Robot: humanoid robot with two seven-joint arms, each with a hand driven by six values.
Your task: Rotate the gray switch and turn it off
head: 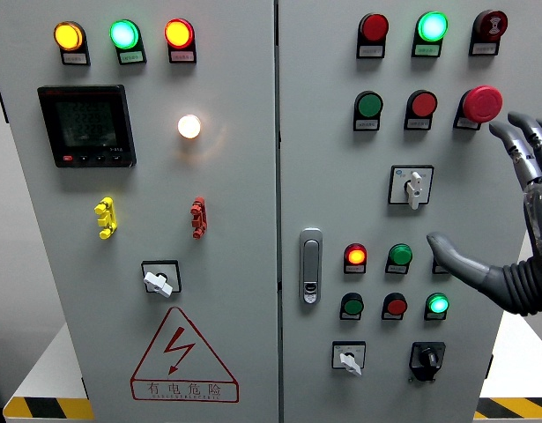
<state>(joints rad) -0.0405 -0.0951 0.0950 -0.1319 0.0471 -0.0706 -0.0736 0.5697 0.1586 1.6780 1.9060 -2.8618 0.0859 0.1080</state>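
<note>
The right hand (508, 211) comes in from the right edge of the cabinet's right door (319, 132), fingers spread wide and holding nothing. Its thumb (451, 256) points left toward the middle of that door, and its fingertips (504, 132) rise just beside the red mushroom button (482, 103) near the door's upper right edge. The left hand does not show.

The gray rotary switch (412, 187) sits mid-height on the right door, left of the open palm and apart from it, its light handle pointing roughly straight down. Above it are a green pushbutton (369, 107) and a red pushbutton (423, 105). Below it a lit red lamp (356, 256) and a green button (400, 256) stand side by side, the thumb tip just to their right. Lower, near the door's bottom edge, are a second gray switch (348, 357) and a black selector switch (426, 357).

A chrome door handle (311, 264) stands at the right door's left edge. On the left door (235, 211) are a dark digital meter (85, 125) near its left edge, a glowing white lamp (189, 126), and a third gray switch (160, 280) above a red triangular warning label (183, 357).
</note>
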